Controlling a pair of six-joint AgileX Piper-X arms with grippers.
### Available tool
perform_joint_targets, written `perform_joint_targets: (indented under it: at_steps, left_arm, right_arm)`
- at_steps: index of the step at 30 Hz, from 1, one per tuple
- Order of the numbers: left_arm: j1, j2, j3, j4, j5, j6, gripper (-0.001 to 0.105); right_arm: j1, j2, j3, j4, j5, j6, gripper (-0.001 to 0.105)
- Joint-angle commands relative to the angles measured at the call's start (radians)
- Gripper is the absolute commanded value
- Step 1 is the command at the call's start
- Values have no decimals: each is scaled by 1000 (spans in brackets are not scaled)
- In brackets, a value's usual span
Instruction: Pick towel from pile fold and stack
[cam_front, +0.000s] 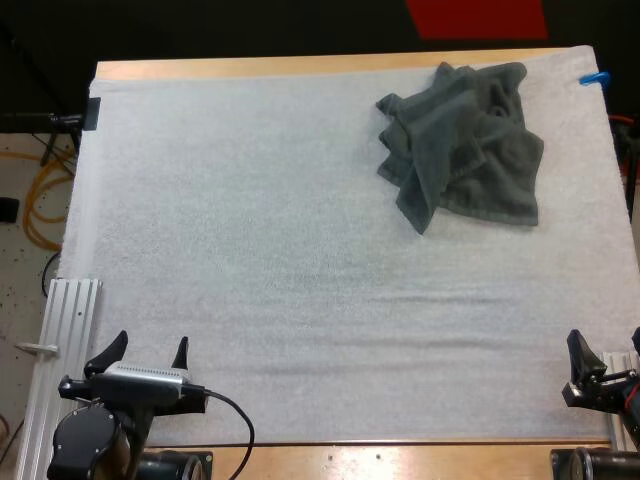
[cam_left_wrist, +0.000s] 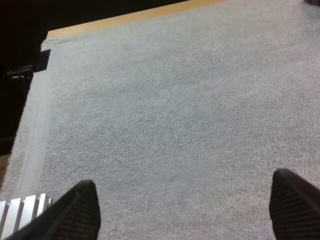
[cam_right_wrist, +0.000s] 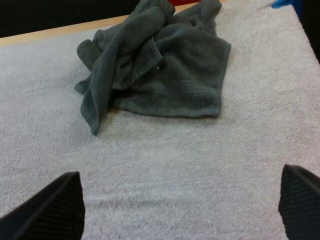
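Note:
A crumpled dark grey-green towel (cam_front: 465, 140) lies in a heap on the white mat (cam_front: 300, 260) at the far right. The right wrist view faces the same towel (cam_right_wrist: 160, 75), well ahead of my right gripper (cam_right_wrist: 182, 210), whose fingers stand wide apart over bare mat. My left gripper (cam_front: 140, 355) rests at the near left edge of the mat, open, with nothing between its fingers (cam_left_wrist: 75, 212). My right gripper (cam_front: 600, 365) sits at the near right edge.
A ribbed metal rail (cam_front: 65, 350) runs beside the mat at the near left. The wooden table edge (cam_front: 300, 66) borders the mat's far side. Bare mat stretches between both grippers and the towel.

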Motion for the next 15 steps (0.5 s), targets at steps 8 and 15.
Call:
perform_joint_targets:
  at_steps: [8,15]
  left_arm:
    - [-4,-135,-6,-21,22,-5,67]
    - [-4,-38,-31,-39,78,20,67]
  right_arm:
    - [-5,-38,0,-6,2,2,76]
    - [-5,6,-55,-4,2,28,76]
